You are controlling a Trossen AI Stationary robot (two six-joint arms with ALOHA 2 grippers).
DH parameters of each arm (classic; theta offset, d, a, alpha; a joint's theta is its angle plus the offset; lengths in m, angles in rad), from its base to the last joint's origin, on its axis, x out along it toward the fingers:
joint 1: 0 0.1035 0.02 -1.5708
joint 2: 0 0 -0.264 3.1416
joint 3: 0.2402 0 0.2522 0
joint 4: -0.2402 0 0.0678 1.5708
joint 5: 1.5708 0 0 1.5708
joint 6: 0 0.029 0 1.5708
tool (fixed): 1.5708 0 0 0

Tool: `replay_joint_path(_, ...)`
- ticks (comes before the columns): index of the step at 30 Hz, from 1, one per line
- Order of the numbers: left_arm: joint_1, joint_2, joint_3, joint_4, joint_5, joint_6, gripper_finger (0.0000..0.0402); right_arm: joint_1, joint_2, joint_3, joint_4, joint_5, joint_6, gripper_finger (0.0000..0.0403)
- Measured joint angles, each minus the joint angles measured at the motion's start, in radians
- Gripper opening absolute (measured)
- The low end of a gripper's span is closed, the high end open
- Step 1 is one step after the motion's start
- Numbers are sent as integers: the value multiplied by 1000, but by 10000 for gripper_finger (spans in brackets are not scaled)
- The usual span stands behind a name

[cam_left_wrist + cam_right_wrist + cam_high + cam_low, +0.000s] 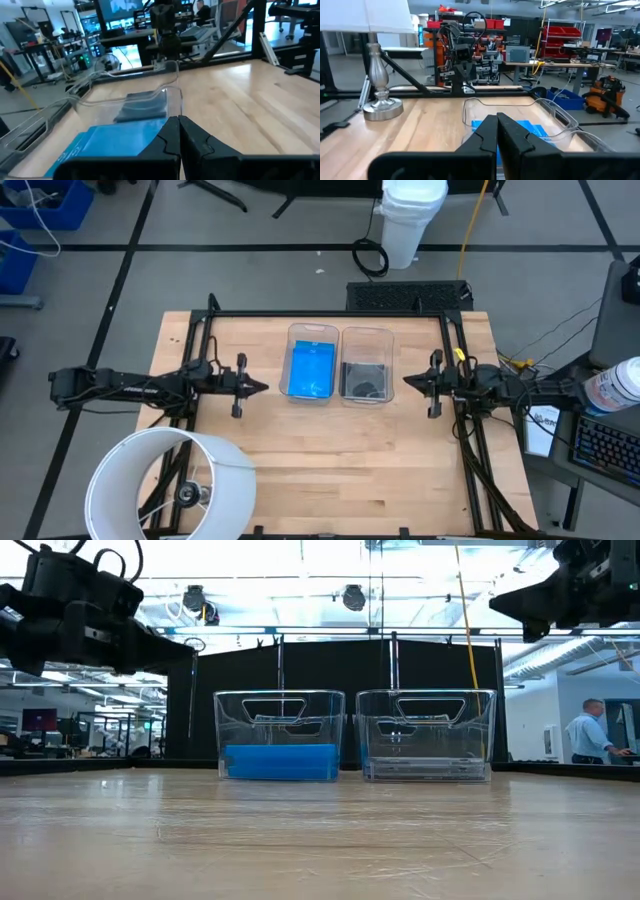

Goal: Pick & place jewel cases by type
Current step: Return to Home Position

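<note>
Two clear bins stand side by side at the table's far middle. The left bin [312, 332] holds a stack of blue jewel cases [310, 370] [280, 761], lying flat on its floor. The right bin [367, 333] holds dark grey jewel cases [365, 379] [425, 769], also flat. My left gripper [263, 387] [179, 126] hovers shut and empty just left of the blue bin, pointing level at it. My right gripper [407, 380] [496, 121] hovers shut and empty just right of the dark bin, pointing level toward it.
A white-shaded lamp [170, 485] with a metal base [381, 107] stands at the table's near left corner. Black frame rails [330, 314] run along the far edge and both sides. Bare wood [340, 460] lies between the bins and the near edge.
</note>
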Motion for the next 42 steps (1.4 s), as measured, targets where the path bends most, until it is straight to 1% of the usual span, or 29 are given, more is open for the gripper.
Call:
replay_joint_path(9,-4,0,0,-13,32,71,1,1,-100,-7,-116,1,48,0)
replay_joint_path(13,6,0,1,68,106,73,1,1,-138,-56,-72,0,39,0)
replay_joint_path(17,7,-40,1,69,95,81,1,1,-138,-92,-42,2,35,0)
replay_joint_path(19,6,-84,1,39,93,89,0,1,-138,-97,-43,0,36,0)
replay_joint_path(24,6,-236,1,-124,70,108,0,1,-138,-97,-40,0,44,0)
replay_joint_path(28,3,-375,1,-276,61,86,0,1,-138,-97,-40,-2,48,0)
replay_joint_path(31,-19,-469,1,-371,14,68,0,1,-138,-97,-45,-3,48,0)
replay_joint_path(36,-88,-601,1,-497,-78,76,0,1,-138,-97,-47,-4,57,0)
replay_joint_path(42,-171,-691,1,-679,-184,89,0,1,-138,-97,-49,-5,78,0)
